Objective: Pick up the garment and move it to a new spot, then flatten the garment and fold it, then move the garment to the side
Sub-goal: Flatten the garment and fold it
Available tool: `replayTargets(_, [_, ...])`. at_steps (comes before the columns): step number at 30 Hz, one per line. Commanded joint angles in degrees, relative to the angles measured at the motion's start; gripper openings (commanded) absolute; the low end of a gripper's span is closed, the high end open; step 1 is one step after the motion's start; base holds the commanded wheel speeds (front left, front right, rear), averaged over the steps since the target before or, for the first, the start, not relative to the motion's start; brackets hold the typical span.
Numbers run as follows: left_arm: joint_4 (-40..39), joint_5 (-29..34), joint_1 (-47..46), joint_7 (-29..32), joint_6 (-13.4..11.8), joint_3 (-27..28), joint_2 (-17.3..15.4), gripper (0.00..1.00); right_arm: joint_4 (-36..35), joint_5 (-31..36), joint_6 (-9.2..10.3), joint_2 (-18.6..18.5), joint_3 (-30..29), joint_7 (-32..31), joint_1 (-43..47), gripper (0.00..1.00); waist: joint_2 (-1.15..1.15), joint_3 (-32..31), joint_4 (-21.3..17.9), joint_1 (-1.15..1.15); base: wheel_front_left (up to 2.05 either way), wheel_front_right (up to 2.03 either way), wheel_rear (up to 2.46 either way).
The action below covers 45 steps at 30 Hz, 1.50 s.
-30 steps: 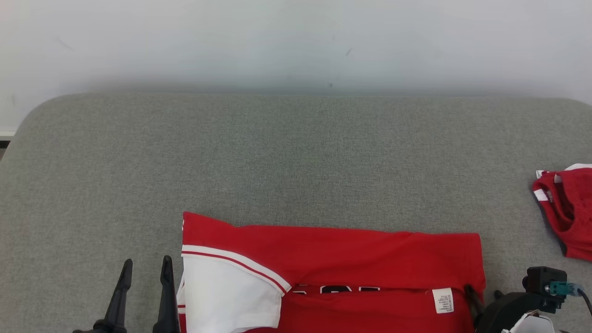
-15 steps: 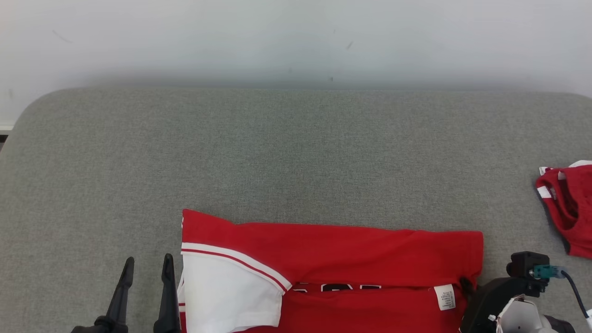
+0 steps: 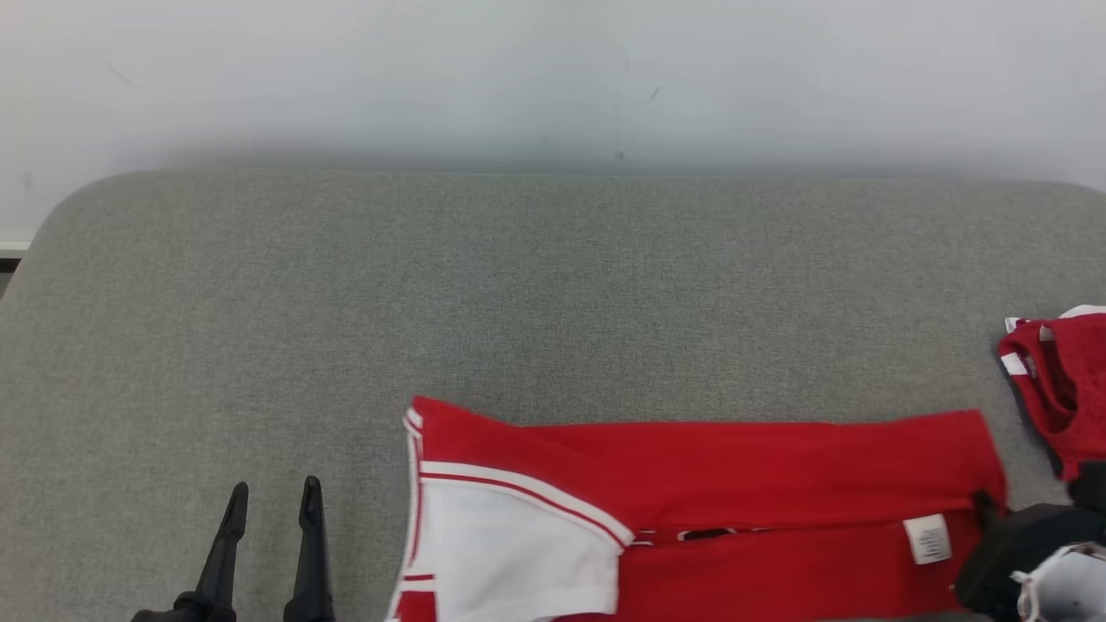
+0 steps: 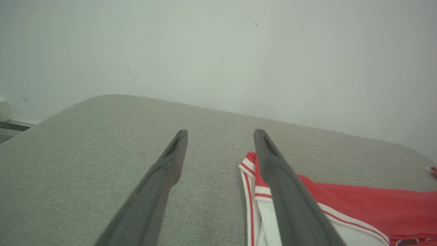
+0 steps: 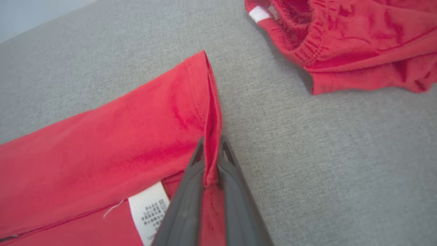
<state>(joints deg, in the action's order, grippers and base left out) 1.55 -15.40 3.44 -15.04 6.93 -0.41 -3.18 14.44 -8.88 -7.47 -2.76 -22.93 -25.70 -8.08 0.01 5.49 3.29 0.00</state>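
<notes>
Rightward the folded garment has slid — right pincer clenched on its hem, left pincer released; seemingly the move-aside step, so next drag on steadily.

Garment farther right than before

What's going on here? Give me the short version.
The robot is working on a red garment, folded into a long strip on the grey padded surface. Its right gripper is shut on the strip's right-hand edge, near the white care label. The left gripper hangs open beside the garment's white-sleeved end, touching nothing. A second red garment lies crumpled further right, apart. Moving the folded piece aside looks like the next step.
</notes>
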Motion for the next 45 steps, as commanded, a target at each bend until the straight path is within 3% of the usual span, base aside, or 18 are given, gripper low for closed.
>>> replayTargets(1, [-0.06,0.71,0.29,-0.16,0.08,0.15,0.12,1.00,-0.87,0.75,-0.03,-0.23,-1.06,-0.14,0.65,0.00,-0.01,-0.09,-0.20,0.00,0.00,0.00,0.00])
replayTargets(11, [-0.10,1.06,0.59,-0.16,0.29,0.37,0.21,1.00,-9.36,2.11,-0.03,-0.17,-9.25,-3.46,3.48,0.00,-0.01,-0.57,-1.36,0.00,0.00,0.00,0.00])
replayTargets(19, [0.31,1.00,0.17,-0.17,0.39,0.22,0.24,1.00,-14.95,2.42,-0.03,-0.18,-8.32,-5.45,2.63,0.00,-0.01,-0.21,-1.63,0.00,0.00,0.00,0.00])
replayTargets(24, [0.62,0.97,-0.47,-0.17,0.42,0.54,0.23,1.00,-19.12,-0.34,-0.03,-0.14,0.26,-8.90,4.25,0.00,-0.01,0.11,-1.09,0.00,0.00,0.00,0.00])
replayTargets(30, [0.82,1.13,-1.07,-0.17,0.46,0.76,0.24,1.00,-21.85,-7.03,-0.03,-0.15,17.84,-10.88,5.86,0.00,-0.01,0.48,-0.27,0.00,0.00,0.00,0.00])
replayTargets(35, [1.21,1.05,-1.52,-0.17,0.51,0.02,0.25,1.00,-19.75,-10.13,-0.03,-0.17,29.47,-9.95,4.88,0.00,-0.01,0.83,0.92,0.00,0.00,0.00,0.00])
replayTargets(45, [1.94,0.60,-2.14,-0.17,0.61,-0.57,0.26,1.00,-13.05,-13.14,-0.03,-0.17,39.56,-7.45,1.28,0.00,-0.01,1.25,3.98,0.00,0.00,0.00,0.00])
